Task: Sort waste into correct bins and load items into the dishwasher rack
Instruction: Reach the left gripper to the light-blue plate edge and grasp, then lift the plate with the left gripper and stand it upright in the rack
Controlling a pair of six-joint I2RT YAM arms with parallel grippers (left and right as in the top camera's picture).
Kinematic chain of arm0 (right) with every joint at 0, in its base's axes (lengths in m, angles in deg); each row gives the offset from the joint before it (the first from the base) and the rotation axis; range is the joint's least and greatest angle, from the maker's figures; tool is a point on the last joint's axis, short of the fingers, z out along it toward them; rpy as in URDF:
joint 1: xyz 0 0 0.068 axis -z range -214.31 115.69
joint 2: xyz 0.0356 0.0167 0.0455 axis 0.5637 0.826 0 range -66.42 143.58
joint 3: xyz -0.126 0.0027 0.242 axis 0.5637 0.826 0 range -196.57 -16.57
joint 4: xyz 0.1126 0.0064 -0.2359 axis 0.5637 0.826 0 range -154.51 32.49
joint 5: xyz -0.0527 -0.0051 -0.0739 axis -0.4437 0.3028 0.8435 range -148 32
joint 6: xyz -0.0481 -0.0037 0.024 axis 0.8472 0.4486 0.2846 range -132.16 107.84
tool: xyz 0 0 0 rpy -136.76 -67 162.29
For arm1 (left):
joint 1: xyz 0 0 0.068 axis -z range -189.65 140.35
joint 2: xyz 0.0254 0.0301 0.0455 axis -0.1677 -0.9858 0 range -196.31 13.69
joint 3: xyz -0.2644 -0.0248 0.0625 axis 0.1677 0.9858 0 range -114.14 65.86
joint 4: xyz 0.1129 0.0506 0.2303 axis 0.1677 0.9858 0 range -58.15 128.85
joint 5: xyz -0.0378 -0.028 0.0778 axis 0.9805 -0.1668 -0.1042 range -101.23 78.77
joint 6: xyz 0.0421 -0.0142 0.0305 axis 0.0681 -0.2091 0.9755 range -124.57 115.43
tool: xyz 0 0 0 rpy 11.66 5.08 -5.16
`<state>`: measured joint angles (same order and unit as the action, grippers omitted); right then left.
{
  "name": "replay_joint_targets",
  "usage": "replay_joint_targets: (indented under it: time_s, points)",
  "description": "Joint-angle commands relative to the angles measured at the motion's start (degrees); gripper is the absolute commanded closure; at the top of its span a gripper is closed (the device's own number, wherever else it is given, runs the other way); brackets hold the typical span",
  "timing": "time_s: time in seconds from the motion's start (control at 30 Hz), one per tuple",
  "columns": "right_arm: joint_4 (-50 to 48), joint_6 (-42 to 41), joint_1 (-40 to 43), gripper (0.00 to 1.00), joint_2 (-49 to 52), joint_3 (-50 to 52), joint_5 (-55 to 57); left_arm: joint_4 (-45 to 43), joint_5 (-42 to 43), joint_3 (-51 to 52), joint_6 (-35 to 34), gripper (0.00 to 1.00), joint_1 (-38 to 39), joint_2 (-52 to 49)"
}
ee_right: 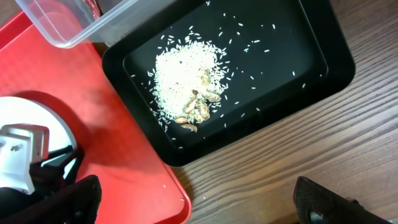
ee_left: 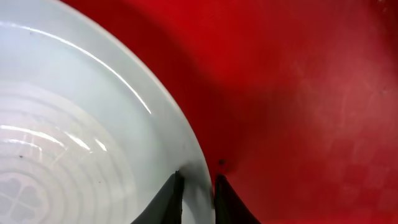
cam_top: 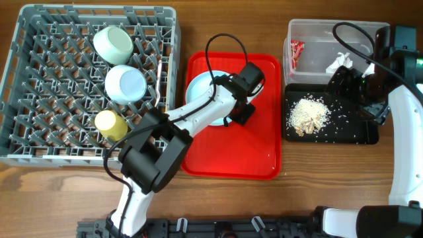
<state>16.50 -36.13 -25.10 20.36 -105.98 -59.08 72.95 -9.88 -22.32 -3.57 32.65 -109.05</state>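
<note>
Left wrist: left claw (ee_left: pixel 198 200) pinches the white plate (ee_left: pixel 74 124) at its rim.

Red tray (cam_top: pixel 264 149) lies bare right of the plate (cam_top: pixel 197 89), tub (cam_top: pixel 317 43) beyond.

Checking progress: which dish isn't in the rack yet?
The white plate, on the red tray with the left gripper pinching its rim; the green bowl, white bowl and yellow cup sit in the grey rack.
</note>
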Motion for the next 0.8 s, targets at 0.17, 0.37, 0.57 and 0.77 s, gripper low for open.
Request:
replay_joint_targets:
  time_s: [0.17,0.37,0.57,0.77]
  points:
    - [0.31,0.22,0.20,0.00,-0.66,-0.96,-0.46,-0.09,-0.61,1.38,-0.37,0.96,-0.02,-0.17]
    - [0.48,0.20,0.20,0.00,-0.66,-0.96,-0.44,0.31,-0.55,-2.62,-1.92,0.96,-0.04,8.17]
    - [0.48,0.15,0.20,0.00,-0.66,-0.96,-0.44,-0.61,-0.59,-3.45,-6.21,0.96,-2.49,20.02]
    - [0.66,0.39,0.20,0.00,-0.66,-0.96,-0.44,-1.03,3.91,-3.45,-15.19,0.96,-12.44,30.36]
